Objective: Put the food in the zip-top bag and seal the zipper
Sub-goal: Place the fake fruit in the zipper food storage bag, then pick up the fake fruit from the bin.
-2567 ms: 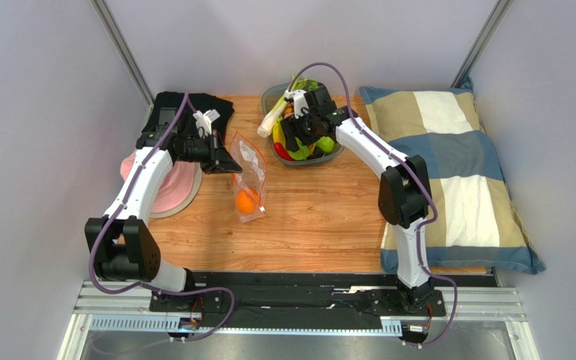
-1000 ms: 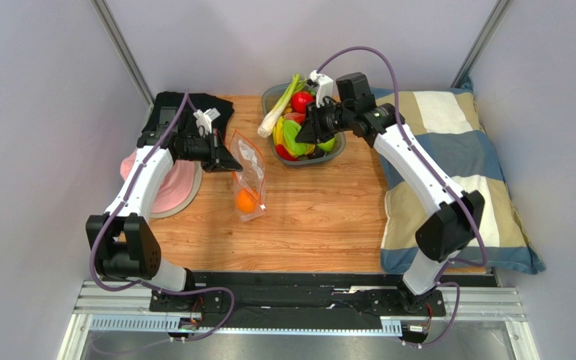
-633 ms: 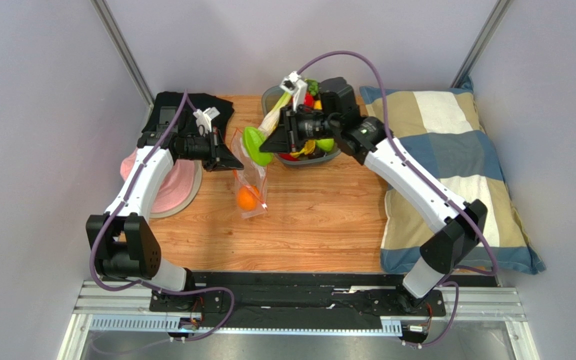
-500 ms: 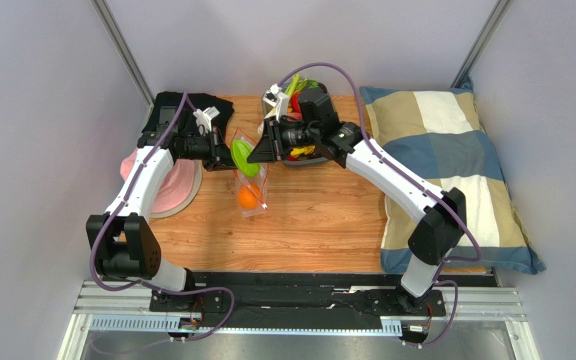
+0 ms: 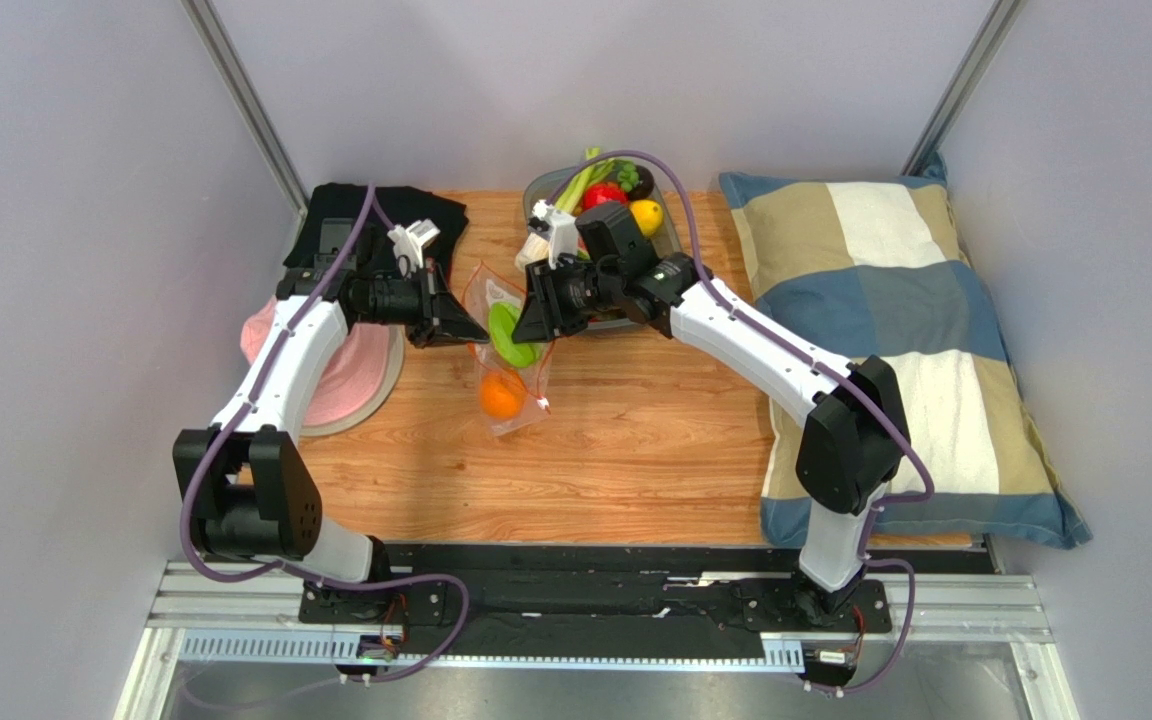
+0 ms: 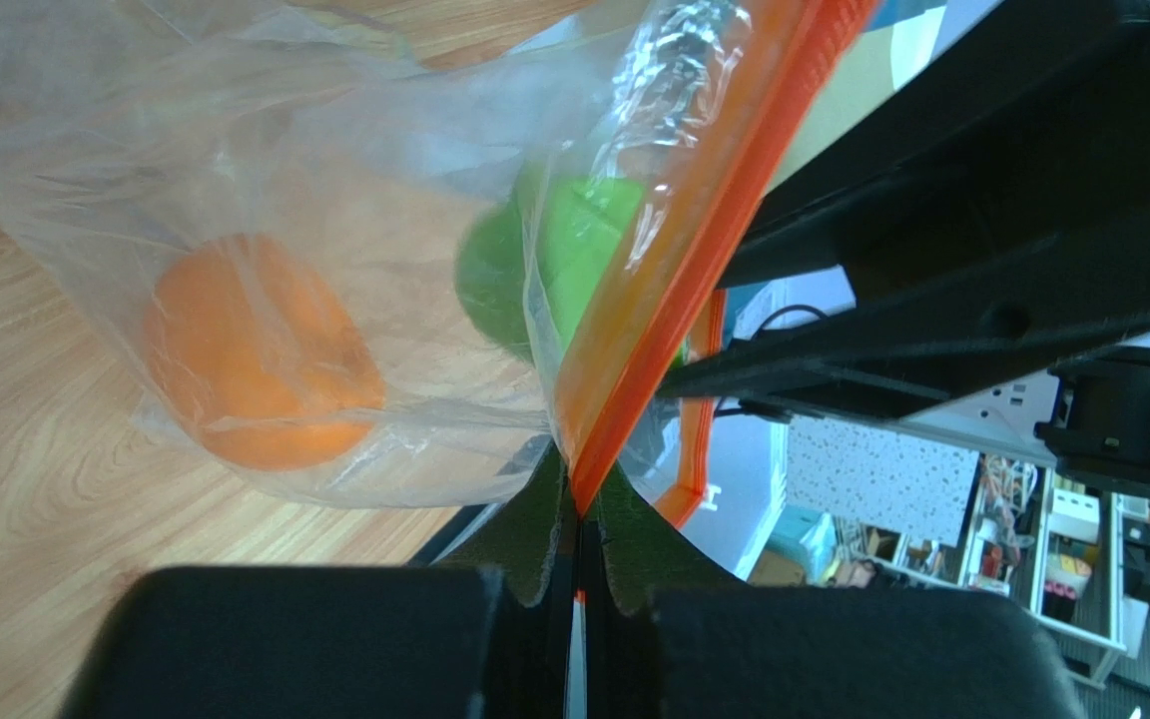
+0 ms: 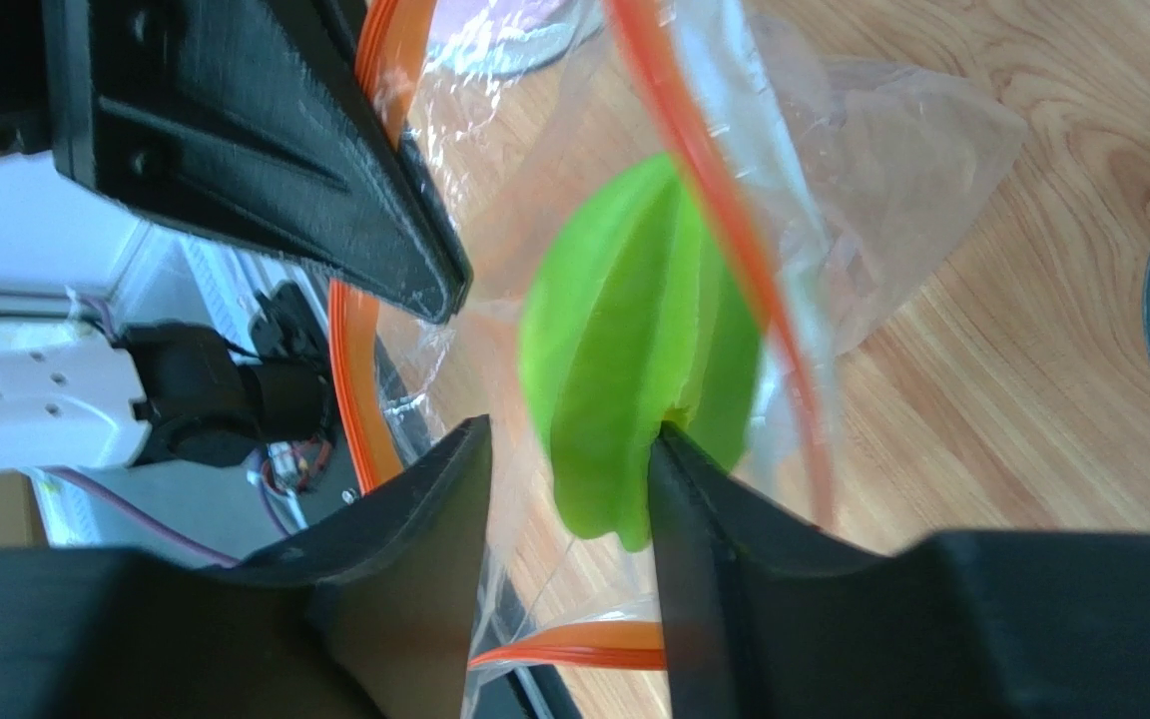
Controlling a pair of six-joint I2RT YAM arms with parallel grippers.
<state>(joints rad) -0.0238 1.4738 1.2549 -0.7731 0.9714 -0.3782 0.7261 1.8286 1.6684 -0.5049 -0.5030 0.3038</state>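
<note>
The clear zip-top bag (image 5: 527, 378) hangs open over the table with an orange (image 5: 501, 395) in its bottom. My left gripper (image 5: 455, 318) is shut on the bag's orange-red zipper strip (image 6: 686, 255) and holds that edge up. My right gripper (image 5: 533, 321) is at the bag's mouth from the right. Its fingers stand apart around the green starfruit (image 5: 507, 333), which is partly inside the bag. In the right wrist view the starfruit (image 7: 626, 360) rests against one finger (image 7: 701, 495), with a gap to the other. The left wrist view shows the orange (image 6: 259, 375) and the starfruit (image 6: 566, 270) through the plastic.
A grey tray (image 5: 536, 192) at the back centre holds more toy food, red, yellow and green. A checked pillow (image 5: 898, 345) fills the right side. A pink round thing (image 5: 357, 375) and a black cloth (image 5: 387, 203) lie at the left, behind my left arm.
My right arm lifted the starfruit out of the tray, carried it left and lowered it into the bag's mouth. My left arm and the bag's held edge stayed put.
</note>
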